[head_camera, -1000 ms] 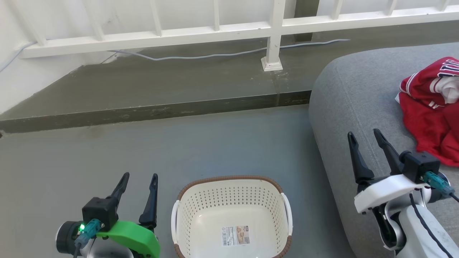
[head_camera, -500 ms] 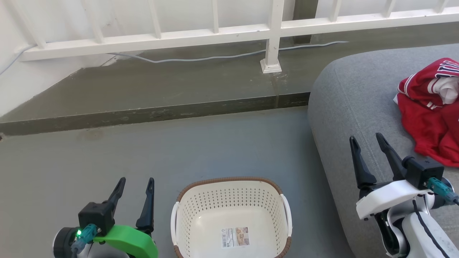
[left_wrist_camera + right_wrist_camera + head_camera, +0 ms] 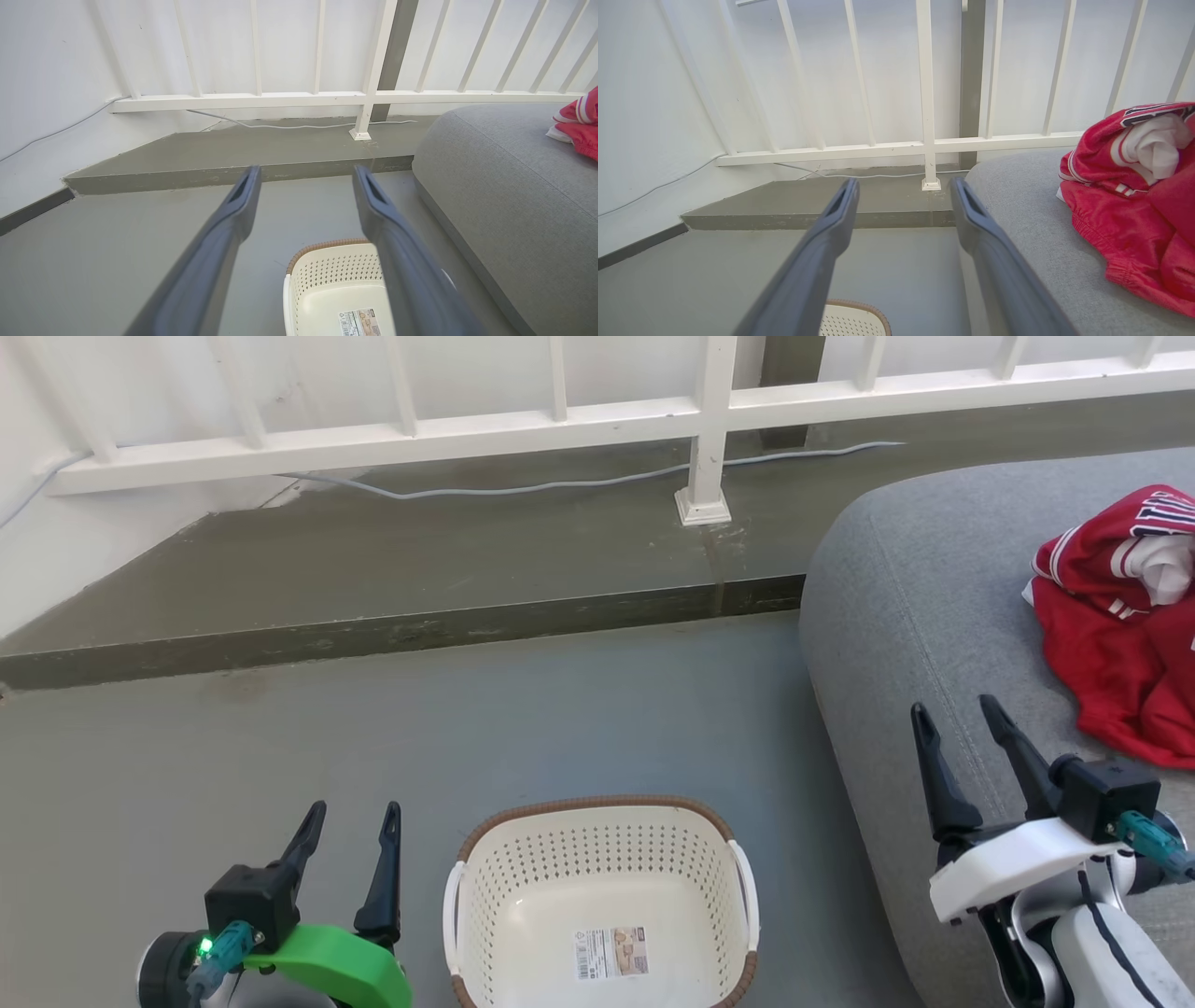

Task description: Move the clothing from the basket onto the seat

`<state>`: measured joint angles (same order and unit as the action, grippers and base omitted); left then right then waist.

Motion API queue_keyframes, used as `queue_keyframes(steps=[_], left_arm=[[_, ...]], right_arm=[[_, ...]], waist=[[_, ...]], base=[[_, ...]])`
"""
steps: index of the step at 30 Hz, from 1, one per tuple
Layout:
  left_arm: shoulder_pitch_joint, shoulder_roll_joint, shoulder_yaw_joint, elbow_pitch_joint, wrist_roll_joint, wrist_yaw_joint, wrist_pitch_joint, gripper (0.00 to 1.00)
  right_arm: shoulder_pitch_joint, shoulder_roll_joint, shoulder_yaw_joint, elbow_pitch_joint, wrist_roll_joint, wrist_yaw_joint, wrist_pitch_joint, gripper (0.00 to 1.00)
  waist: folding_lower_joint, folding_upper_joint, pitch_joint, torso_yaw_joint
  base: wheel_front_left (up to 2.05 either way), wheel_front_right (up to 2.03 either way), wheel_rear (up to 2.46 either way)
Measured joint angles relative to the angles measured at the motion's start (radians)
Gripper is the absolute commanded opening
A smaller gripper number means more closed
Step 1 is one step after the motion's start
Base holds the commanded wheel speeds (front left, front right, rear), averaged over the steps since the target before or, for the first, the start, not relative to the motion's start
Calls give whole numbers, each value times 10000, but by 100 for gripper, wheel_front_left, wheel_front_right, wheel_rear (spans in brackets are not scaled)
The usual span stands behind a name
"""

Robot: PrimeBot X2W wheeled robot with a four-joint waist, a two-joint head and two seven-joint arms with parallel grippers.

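You are looking at a home-like indoor space. Identify it by the large grey upholstered seat at the right, the plastic laundry basket standing on the painted grey floor near the seat's left edge, the red clothing lying on the seat, and the white railing above a raised step along a plain white wall.

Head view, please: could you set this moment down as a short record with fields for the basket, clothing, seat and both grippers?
basket: cream, on the floor; no clothing inside, sticker on its bottom
clothing: red, crumpled on the seat
seat: grey cushion, right of the basket
left gripper: open, holding nothing, left of the basket
right gripper: open, holding nothing, at the seat's edge, apart from the clothing
task state: appears not yet done
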<state>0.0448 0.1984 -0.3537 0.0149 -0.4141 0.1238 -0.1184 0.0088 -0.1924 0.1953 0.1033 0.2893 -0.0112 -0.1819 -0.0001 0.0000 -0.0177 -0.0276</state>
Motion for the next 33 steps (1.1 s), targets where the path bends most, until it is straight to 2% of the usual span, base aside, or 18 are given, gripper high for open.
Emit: queue_keyframes(steps=[21,22,29,33], left_arm=[[84,-253,280,-82,174,2,46,100],[99,-259,270,-63,184,0,46,0],[386,-426,63,759,125,0,46,0],[450,-508,31,744,-117,-17,46,0]], right_arm=[[258,-79,-56,-608,44,-173,345,100],[267,-77,-54,-602,52,-171,347,0],[789,349,140,174,65,-167,345,0],[889,383,130,245,293,-155,345,0]], waist=[[0,0,16,-29],[0,0,16,-26],[0,0,17,-27],[0,0,27,-17]], base=[[0,0,0],[0,0,0],[0,0,0],[0,0,0]])
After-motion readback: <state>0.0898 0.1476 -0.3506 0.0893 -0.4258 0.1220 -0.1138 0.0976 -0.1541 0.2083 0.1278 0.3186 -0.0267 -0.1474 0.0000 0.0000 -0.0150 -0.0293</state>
